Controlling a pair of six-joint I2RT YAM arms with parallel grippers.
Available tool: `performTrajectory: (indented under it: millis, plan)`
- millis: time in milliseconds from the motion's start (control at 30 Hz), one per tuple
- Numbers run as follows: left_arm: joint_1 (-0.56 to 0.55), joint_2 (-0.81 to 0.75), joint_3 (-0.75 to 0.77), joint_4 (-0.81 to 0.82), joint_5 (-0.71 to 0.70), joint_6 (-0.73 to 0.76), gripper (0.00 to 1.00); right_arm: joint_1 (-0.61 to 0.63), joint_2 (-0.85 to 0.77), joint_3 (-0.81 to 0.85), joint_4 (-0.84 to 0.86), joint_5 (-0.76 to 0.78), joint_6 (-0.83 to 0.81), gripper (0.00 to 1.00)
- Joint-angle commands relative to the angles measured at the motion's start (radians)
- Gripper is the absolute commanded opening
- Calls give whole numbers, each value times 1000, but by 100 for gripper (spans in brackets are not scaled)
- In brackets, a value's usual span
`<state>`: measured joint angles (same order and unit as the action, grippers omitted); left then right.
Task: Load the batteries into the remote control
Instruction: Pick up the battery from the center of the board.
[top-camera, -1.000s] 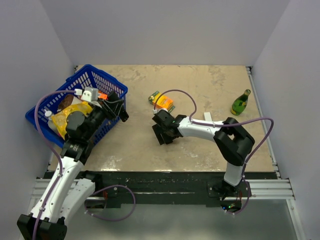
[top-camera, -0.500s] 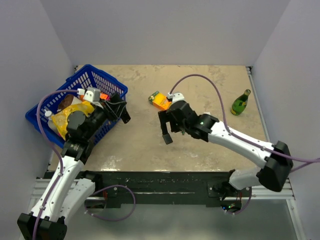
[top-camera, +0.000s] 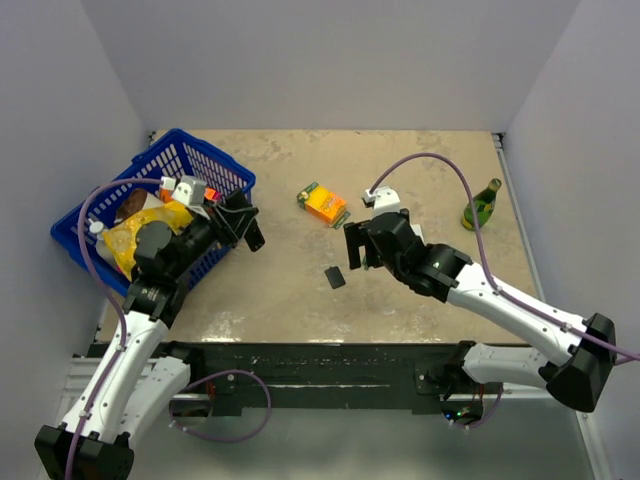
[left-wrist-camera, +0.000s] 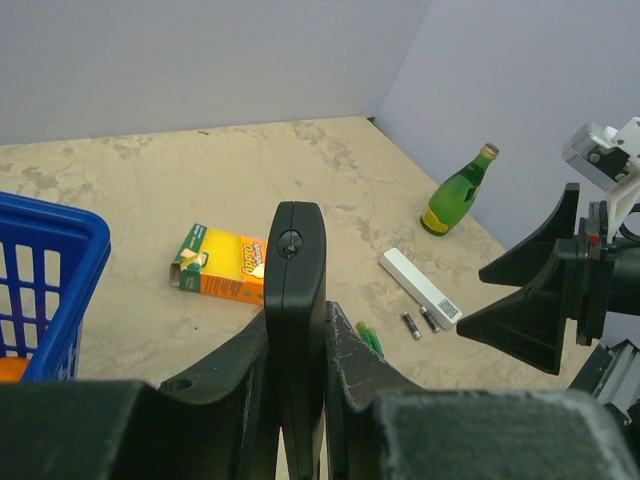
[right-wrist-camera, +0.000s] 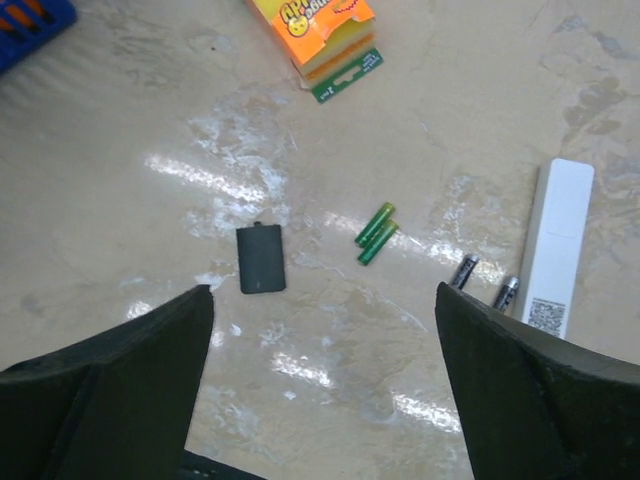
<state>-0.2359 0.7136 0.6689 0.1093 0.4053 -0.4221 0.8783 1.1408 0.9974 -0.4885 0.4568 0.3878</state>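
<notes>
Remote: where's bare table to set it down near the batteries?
Bare: left of the cover, toward the basket; also the far table beyond the orange box. Crowded: between cover and white bar, where the green batteries and two dark cells lie.

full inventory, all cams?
slim black rectangular remote control: 1, black, in left gripper
tiny green cylindrical batteries: 2, green, beige table, side by side
small black square cover: 1, black, near them
white rectangular bar: 1, white, on table
dark grey cylindrical batteries: 2, grey, beside bar
orange cardboard box: 1, orange, mid-table
green glass bottle: 1, green, upright, right
blue plastic basket: 1, blue, left, holding goods
left gripper: jaws shut on remote
right gripper: jaws open, empty
</notes>
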Motion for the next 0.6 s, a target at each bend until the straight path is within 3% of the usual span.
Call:
performTrajectory:
  millis: [0, 167, 467, 567]
  plan:
    - [1, -11, 6, 15, 27, 32, 0, -27, 22, -2, -39, 43, -79, 89]
    - [4, -3, 11, 7, 33, 36, 0, -113, 63, -14, -13, -85, -125, 89]
    - [24, 21, 8, 18, 67, 22, 0, -261, 142, -57, 7, -145, -64, 87]
    - [30, 26, 3, 27, 82, 17, 0, -300, 165, -65, 1, -148, -29, 81]
